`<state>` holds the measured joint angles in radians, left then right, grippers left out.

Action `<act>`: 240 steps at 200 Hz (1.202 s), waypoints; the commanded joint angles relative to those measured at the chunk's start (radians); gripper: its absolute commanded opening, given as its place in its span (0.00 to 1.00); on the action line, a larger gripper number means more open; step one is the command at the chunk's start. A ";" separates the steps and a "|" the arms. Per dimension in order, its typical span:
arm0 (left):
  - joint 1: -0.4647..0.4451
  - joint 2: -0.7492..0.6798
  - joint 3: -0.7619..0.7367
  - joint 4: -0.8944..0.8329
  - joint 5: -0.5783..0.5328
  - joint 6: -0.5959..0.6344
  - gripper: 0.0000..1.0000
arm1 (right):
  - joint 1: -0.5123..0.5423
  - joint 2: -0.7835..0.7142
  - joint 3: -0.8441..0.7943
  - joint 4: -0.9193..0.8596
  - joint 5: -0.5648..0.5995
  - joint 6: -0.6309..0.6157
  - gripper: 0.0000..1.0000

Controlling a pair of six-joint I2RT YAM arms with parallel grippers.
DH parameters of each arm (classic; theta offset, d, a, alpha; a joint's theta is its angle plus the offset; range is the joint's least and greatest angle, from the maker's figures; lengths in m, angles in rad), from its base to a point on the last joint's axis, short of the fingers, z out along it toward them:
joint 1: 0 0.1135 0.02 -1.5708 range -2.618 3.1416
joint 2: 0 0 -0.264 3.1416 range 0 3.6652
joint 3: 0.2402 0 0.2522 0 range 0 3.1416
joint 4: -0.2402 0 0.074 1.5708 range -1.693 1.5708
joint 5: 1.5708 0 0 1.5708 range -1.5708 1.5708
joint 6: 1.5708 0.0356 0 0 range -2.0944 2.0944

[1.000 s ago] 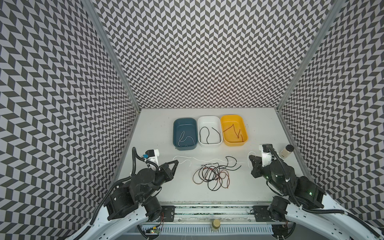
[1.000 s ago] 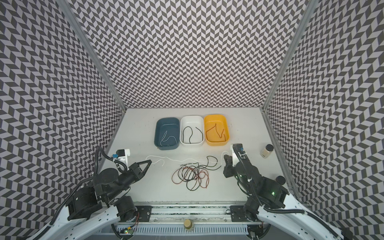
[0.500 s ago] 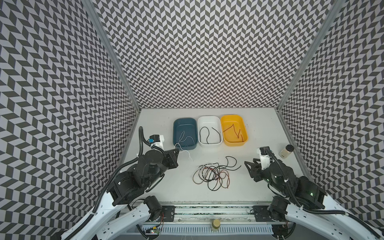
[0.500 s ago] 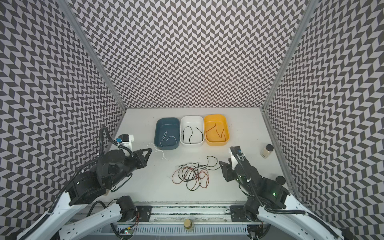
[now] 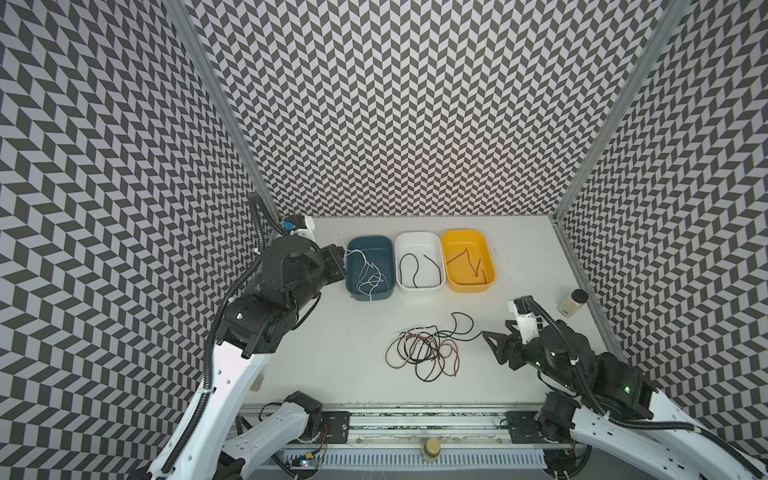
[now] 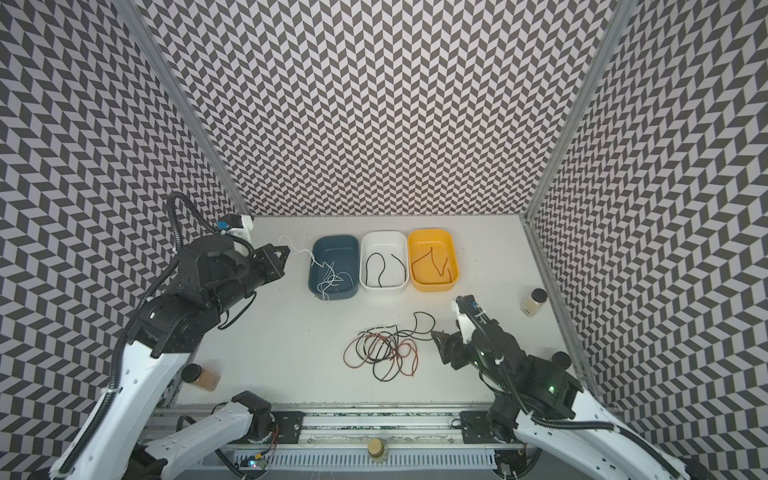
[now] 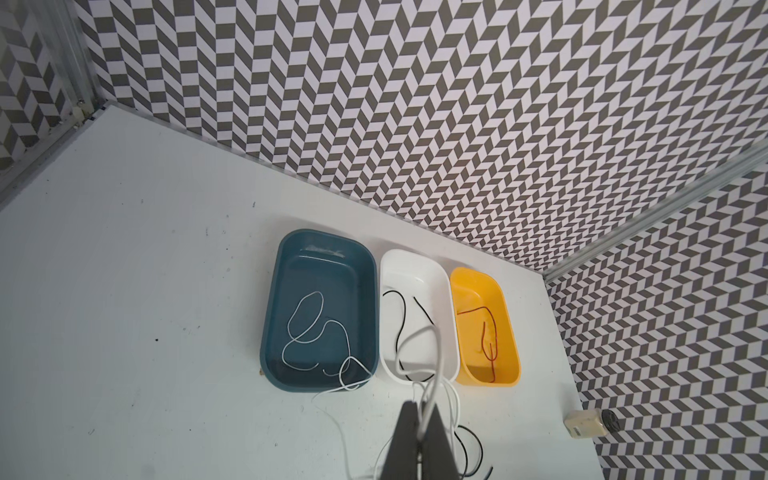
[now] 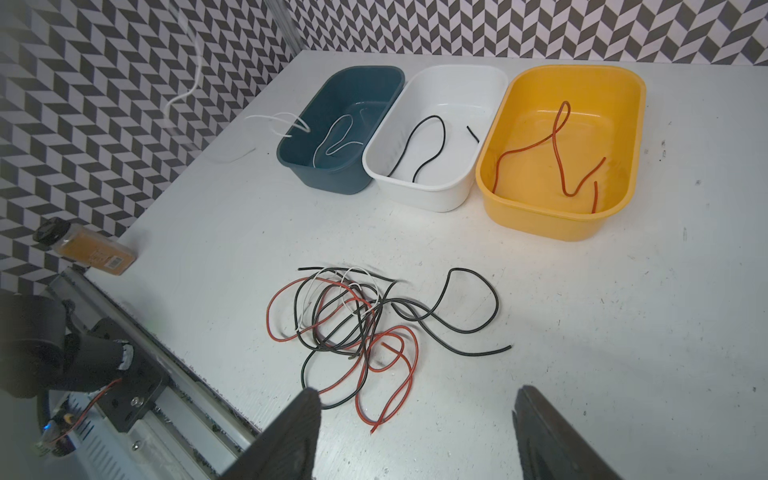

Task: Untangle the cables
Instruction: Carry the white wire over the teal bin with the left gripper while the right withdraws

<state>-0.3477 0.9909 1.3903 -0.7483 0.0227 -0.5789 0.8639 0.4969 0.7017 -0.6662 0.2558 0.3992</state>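
Note:
A tangle of black, red and white cables (image 5: 424,349) (image 6: 382,349) (image 8: 345,316) lies on the table's front middle. My left gripper (image 5: 341,253) (image 6: 286,251) (image 7: 422,405) is raised beside the blue tray (image 5: 370,239) and shut on a white cable (image 6: 299,249) (image 7: 432,365). That cable trails over the tray's rim onto another white cable inside. My right gripper (image 5: 492,340) (image 6: 438,338) (image 8: 415,399) stands open just right of the tangle, with nothing between its fingers.
A white tray (image 5: 417,235) holds a black cable and a yellow tray (image 5: 463,232) holds a red one. A pale jar (image 5: 572,302) stands by the right wall. A brown jar (image 6: 201,376) lies at the front left. A metal rail (image 5: 415,419) runs along the front edge.
My right gripper has opened and let go of the white cable's end. My left gripper has risen and moved back to the blue tray, drawing the white cable away from the tangle.

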 commanded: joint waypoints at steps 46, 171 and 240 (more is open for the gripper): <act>0.085 0.189 0.090 0.040 0.081 0.092 0.00 | -0.005 -0.029 0.082 -0.050 -0.064 -0.075 0.77; 0.087 0.347 -0.160 0.281 0.127 0.111 0.00 | -0.005 -0.052 0.207 -0.224 -0.064 -0.192 0.79; 0.086 0.421 -0.025 0.253 0.180 0.113 0.00 | -0.006 -0.123 0.140 -0.195 -0.023 -0.213 0.80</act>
<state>-0.2642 1.4128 1.2411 -0.4900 0.1814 -0.4755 0.8639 0.4053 0.8616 -0.8776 0.2028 0.2131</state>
